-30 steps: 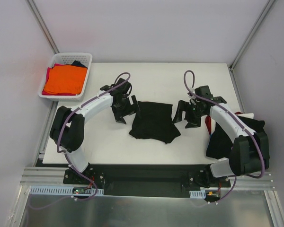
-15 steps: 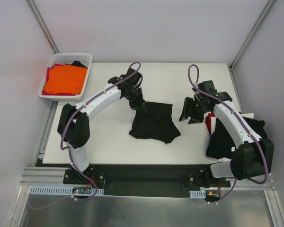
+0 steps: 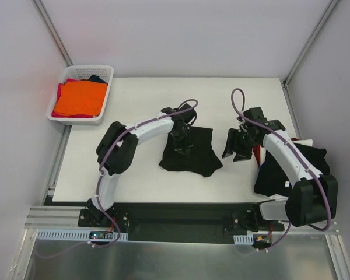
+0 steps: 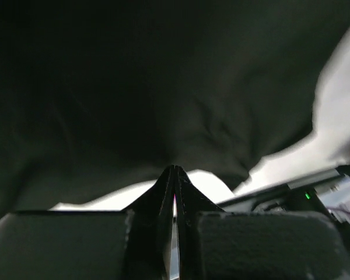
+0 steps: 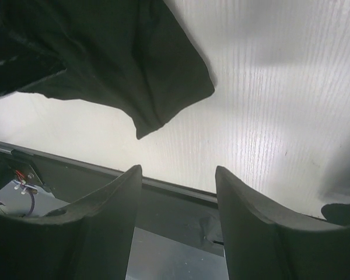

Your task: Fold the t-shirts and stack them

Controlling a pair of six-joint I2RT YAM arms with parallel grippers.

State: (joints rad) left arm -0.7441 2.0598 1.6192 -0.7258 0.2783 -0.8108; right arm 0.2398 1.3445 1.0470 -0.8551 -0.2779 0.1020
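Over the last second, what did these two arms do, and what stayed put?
The left end effector swung right, from beside the black t-shirt to over it, and shut; whether it pinched cloth is unclear. The right end effector narrowed, still empty, beside it. T-shirt and basket stayed put.

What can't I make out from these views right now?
- Top view: the left gripper covers its own contact point on the black t-shirt, so whether cloth is pinched cannot be told.
- Left wrist view: the shirt is dark and blurred, so its folds are unreadable.
- Top view: the right arm hides much of the pile.
- Basket: the orange shirt hides what lies beneath.
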